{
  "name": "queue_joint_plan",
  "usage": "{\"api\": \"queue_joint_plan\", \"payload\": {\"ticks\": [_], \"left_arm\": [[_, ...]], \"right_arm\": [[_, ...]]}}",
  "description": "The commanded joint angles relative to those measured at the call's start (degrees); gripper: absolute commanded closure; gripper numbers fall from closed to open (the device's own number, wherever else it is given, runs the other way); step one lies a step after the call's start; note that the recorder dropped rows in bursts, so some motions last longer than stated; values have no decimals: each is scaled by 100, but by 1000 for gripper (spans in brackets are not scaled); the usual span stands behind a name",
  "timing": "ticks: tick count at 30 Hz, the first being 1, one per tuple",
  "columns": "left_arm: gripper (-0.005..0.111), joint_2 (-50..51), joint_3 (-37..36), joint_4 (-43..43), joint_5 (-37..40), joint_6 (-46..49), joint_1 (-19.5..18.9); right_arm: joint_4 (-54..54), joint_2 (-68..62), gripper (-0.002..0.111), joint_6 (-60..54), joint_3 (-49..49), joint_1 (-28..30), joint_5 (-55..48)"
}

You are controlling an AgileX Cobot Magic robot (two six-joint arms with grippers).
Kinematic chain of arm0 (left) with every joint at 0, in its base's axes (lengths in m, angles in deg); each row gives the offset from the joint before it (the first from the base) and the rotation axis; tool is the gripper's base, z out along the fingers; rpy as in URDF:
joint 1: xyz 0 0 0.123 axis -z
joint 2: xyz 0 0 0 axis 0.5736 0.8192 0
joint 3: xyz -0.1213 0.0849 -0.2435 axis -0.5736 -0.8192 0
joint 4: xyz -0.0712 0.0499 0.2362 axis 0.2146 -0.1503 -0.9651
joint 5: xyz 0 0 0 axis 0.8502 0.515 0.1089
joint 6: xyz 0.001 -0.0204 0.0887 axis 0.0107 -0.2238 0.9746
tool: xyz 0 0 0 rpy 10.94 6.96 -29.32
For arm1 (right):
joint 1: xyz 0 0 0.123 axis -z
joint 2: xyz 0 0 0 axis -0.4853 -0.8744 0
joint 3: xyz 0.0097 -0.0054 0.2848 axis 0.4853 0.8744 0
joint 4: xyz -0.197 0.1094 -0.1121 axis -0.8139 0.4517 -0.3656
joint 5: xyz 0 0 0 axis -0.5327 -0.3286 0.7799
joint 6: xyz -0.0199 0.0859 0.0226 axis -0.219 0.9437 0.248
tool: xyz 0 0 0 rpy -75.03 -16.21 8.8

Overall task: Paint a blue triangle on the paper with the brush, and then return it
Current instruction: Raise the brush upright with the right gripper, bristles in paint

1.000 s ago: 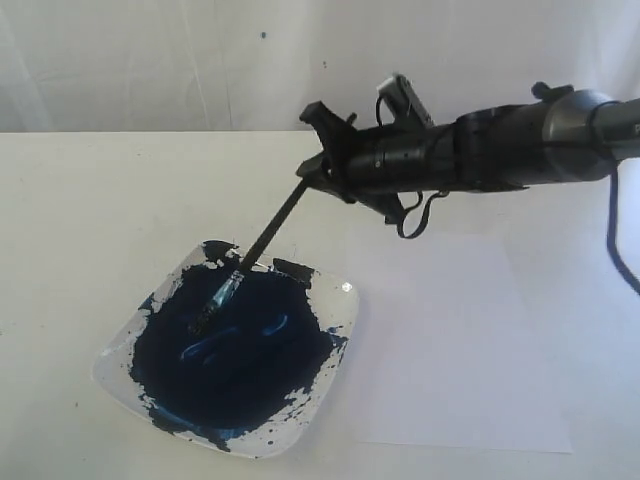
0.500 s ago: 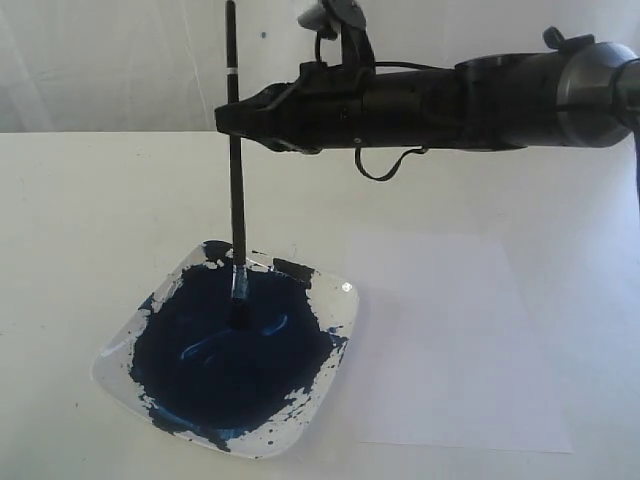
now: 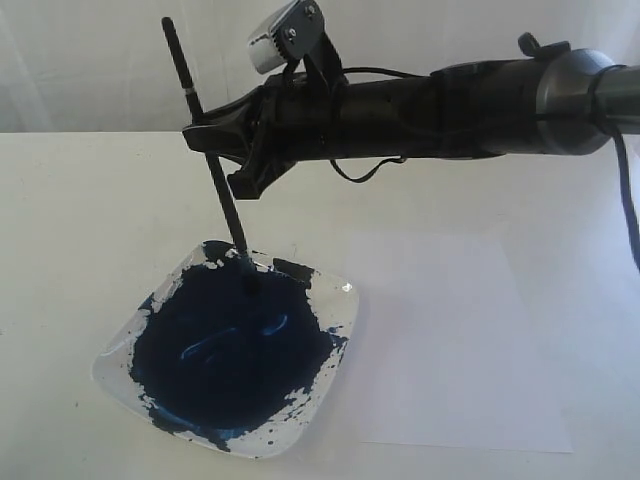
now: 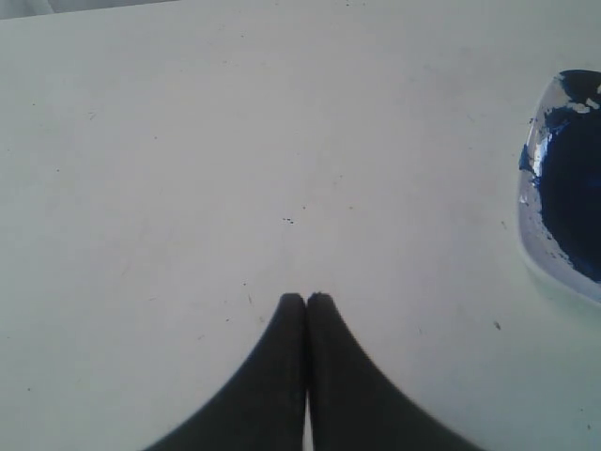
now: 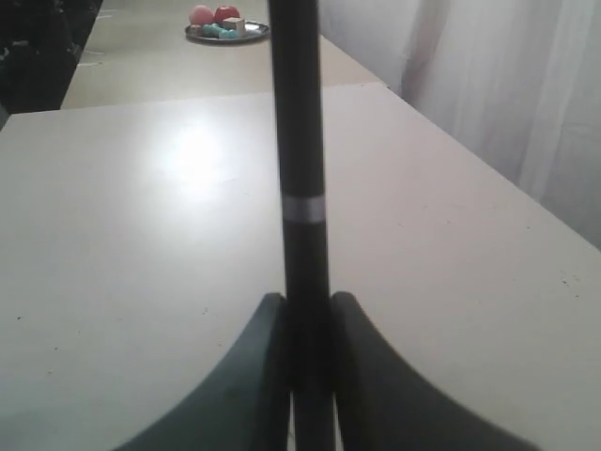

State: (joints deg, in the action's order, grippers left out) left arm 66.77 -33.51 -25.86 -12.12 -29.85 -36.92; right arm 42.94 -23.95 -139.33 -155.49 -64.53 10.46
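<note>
My right gripper reaches across from the right and is shut on the black-handled brush. The brush stands nearly upright, leaning a little, with its tip dipped in the dark blue paint at the far edge of the clear plate. In the right wrist view the brush handle rises between the closed fingers. The white paper lies right of the plate and shows no blue triangle. My left gripper is shut on nothing above bare table, out of the exterior view, with the plate off to one side.
The dark blue pool of paint fills most of the plate. A white curtain hangs behind the table. In the right wrist view a distant tray with small objects sits on another table.
The right gripper has swung the brush from a low slant to nearly upright and shifted left. The bristle tip has moved from the middle of the paint to its far edge.
</note>
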Motion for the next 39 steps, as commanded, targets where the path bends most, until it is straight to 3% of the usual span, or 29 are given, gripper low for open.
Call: {"api": "queue_joint_plan", "payload": {"ticks": [1, 39], "left_arm": [[107, -28, -19, -4, -22, -44, -11], [107, -28, -19, -4, -22, -44, -11]], "right_arm": [[8, -96, 108, -290, -45, -5, -168], [8, -300, 108, 201, -351, 6, -754]]}}
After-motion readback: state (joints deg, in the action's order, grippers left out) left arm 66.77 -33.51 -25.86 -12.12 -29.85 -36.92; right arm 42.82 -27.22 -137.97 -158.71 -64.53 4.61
